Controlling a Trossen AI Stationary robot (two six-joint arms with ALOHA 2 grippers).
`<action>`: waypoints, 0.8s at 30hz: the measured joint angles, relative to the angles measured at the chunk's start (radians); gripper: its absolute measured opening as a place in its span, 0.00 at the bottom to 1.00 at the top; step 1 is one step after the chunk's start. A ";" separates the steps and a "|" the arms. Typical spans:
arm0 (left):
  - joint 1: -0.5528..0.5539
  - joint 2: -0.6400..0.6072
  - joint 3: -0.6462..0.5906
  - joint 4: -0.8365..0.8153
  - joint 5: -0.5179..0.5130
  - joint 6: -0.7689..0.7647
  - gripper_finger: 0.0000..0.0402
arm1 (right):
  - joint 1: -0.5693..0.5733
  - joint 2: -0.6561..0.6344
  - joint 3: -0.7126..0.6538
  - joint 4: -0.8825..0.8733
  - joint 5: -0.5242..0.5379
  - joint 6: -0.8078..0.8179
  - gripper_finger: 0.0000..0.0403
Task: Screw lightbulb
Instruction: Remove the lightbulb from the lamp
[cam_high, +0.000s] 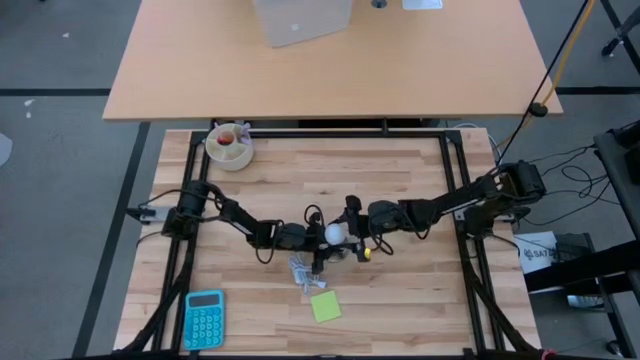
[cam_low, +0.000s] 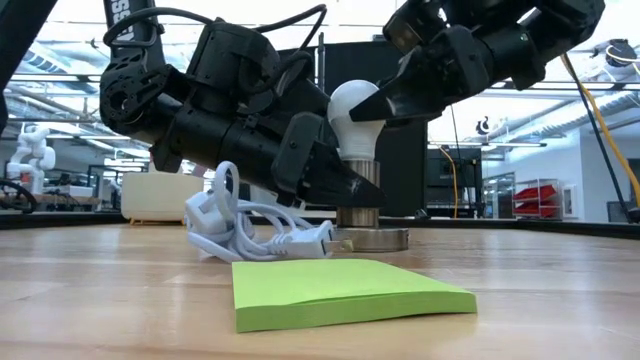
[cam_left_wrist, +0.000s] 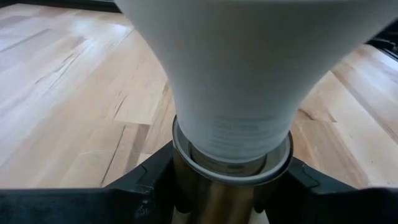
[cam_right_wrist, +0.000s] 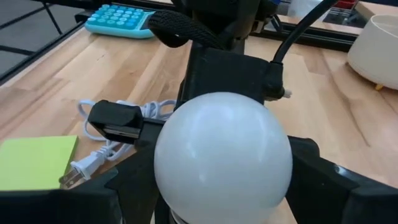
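Nearby, coiled white cable and green sticky-note pad beside lightbulb.

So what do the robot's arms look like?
Both arms are black and chunky, built from rounded jointed segments. Black cables loop along the left arm and the right arm. Each ends in two dark, wedge-shaped fingers.
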 joint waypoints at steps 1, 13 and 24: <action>0.000 0.000 0.000 0.000 0.000 0.000 0.45 | -0.002 0.000 0.000 -0.001 0.001 0.004 0.70; 0.002 0.000 0.005 -0.008 0.004 0.007 0.45 | 0.009 -0.002 0.007 0.036 0.009 0.070 0.82; 0.001 0.000 0.003 -0.011 0.003 0.007 0.45 | 0.012 -0.119 0.006 -0.041 0.078 0.027 0.86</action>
